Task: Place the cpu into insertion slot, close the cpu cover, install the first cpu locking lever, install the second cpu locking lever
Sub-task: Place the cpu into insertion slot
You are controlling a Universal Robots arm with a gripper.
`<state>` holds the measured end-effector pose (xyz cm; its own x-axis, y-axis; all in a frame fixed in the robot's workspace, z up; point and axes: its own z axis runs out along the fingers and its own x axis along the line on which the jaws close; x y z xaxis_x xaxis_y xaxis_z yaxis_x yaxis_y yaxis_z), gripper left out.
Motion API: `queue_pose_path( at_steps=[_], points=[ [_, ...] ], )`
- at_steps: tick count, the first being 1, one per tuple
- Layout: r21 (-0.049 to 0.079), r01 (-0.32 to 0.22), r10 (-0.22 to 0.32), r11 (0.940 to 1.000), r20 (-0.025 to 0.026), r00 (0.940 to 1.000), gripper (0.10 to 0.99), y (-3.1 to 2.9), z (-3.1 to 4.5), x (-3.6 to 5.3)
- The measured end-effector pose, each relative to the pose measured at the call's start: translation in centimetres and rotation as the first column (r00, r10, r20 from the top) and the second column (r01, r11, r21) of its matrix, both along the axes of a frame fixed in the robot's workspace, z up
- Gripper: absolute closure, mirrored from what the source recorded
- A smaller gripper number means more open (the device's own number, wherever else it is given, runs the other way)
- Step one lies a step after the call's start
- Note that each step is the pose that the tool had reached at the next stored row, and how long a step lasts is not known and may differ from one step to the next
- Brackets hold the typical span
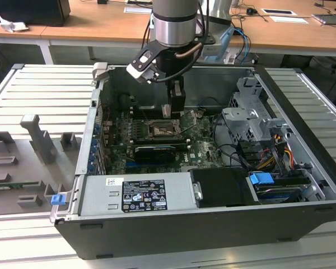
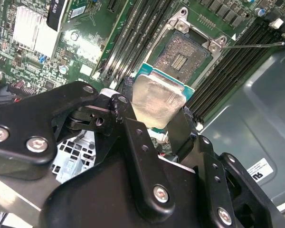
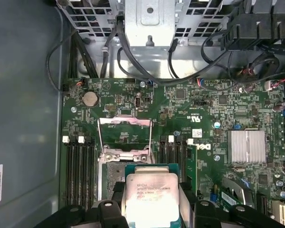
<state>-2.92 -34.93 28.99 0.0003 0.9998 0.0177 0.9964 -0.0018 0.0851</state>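
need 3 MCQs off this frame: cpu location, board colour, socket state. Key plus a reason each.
1. Where is the cpu?
A. seated flat
B. in the gripper, above the circuit board
C. lying loose

2. What colour is the circuit board?
A. blue
B. red
C. green

3. What state is the insertion slot in?
A. empty, cpu cover raised
B. covered and shut
C. filled

Key:
1 B, the fingers clamp the cpu's edges in both wrist views.
2 C, the board is green all around the slot.
3 A, bare contacts show in the second wrist view.
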Motion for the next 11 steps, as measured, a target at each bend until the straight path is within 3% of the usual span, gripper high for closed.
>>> queue_pose_path(
  at_steps=[11],
  points=[
    [0.000, 0.018, -0.018, 0.9998, 0.0000, 0.9998, 0.553, 0.00, -0.68, 0.00]
  ],
)
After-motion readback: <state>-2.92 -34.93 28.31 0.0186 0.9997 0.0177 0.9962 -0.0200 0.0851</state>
